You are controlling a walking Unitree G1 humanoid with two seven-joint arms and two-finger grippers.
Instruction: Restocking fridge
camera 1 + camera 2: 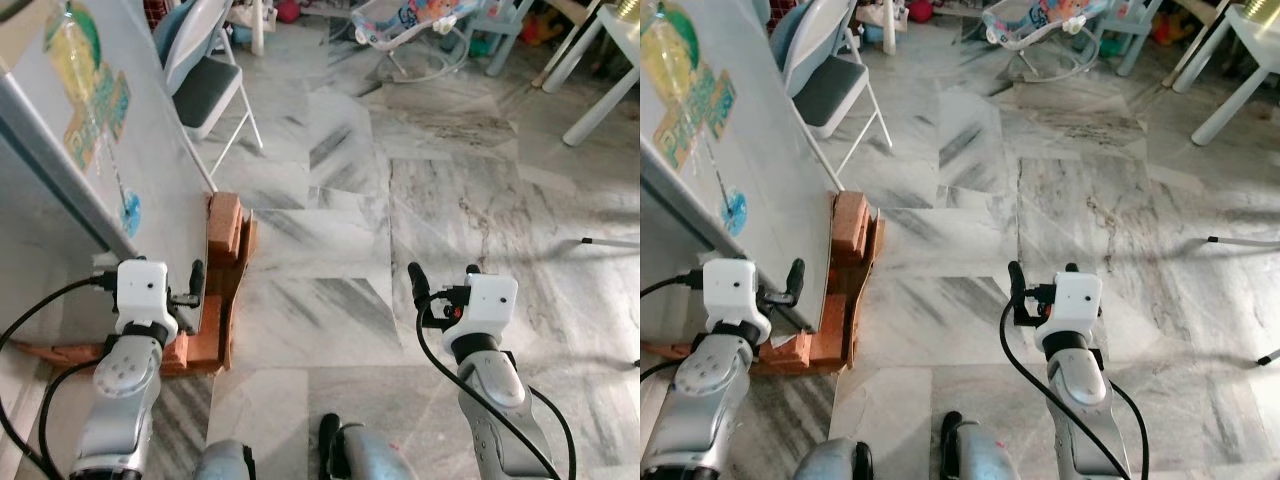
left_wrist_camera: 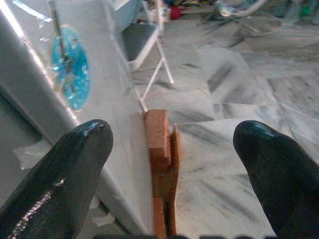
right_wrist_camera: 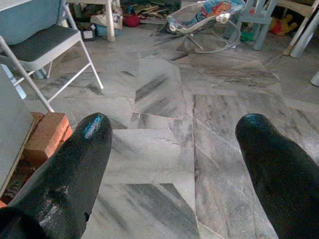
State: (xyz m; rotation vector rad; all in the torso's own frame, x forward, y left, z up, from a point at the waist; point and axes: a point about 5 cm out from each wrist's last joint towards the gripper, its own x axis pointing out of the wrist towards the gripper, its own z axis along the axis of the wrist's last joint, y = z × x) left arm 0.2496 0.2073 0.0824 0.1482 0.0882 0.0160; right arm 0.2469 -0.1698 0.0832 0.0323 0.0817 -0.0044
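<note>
— Head views first. Where was the fridge?

— The fridge (image 1: pixel 90 130) stood on the robot's left, its grey side carrying two stickers, one big and one small and blue. Its front bottom corner rested on a stack of bricks (image 1: pixel 222 250) on cardboard. Right of the bricks the marble floor (image 1: pixel 450 200) ran open across to the right edge.

— And beyond the fridge?

— One folding chair (image 1: pixel 205 80) sat just behind the fridge. Farther back were one baby bouncer (image 1: pixel 410 30) and white table legs (image 1: pixel 600 100), all well apart from the fridge.

— The grippers?

— Two. The left gripper (image 1: pixel 185 290) hung just beside the fridge's lower corner, above the bricks. The right gripper (image 1: pixel 445 285) hung over bare floor, well to the right of the fridge. Neither held anything.

— Left wrist view?

— Two black fingers (image 2: pixel 70 174) spread wide, nothing between them. Past them the fridge wall with the blue sticker (image 2: pixel 70 67), the bricks at its foot, and the chair beyond.

— Right wrist view?

— Again two fingers (image 3: pixel 75 164) wide apart and empty. Between them lay open floor; a brick corner (image 3: pixel 47 134) and the fridge edge sat at one side, the chair and bouncer farther off.
</note>
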